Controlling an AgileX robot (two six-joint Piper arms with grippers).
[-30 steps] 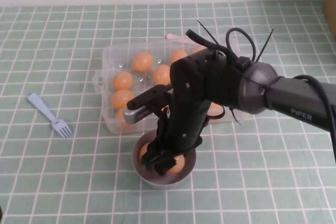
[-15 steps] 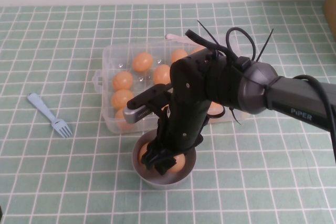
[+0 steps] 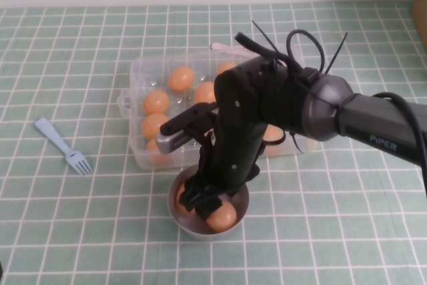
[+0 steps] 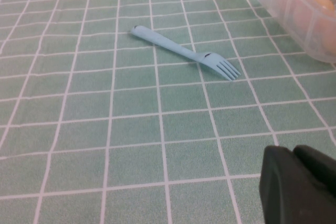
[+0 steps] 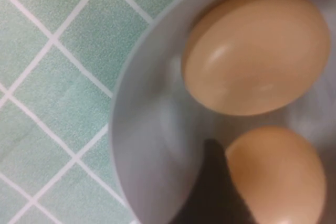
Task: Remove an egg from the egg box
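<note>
The clear egg box (image 3: 142, 71) stands at mid-table with several orange-tan eggs (image 3: 181, 78) in its cups. In front of it a round grey bowl (image 3: 175, 217) holds two eggs. My right gripper (image 3: 200, 203) reaches down into the bowl. Its fingers stand apart, one egg (image 3: 222, 216) lies free beside them and the other egg (image 3: 180, 198) is half hidden. In the right wrist view one dark finger (image 5: 212, 182) rests against the nearer egg (image 5: 278, 177), with the second egg (image 5: 257, 51) beyond. My left gripper (image 4: 300, 182) is shut and empty, well above the cloth, and out of the high view.
A light blue plastic fork (image 3: 63, 146) lies on the green checked cloth left of the egg box; it also shows in the left wrist view (image 4: 184, 53). A corner of the egg box (image 4: 294, 3) shows there too. A pink strip (image 3: 223, 47) lies at the box's far edge.
My right gripper has shifted slightly up and to the left inside the bowl. The egg that sat between its fingers now lies more exposed on the bowl's floor.
</note>
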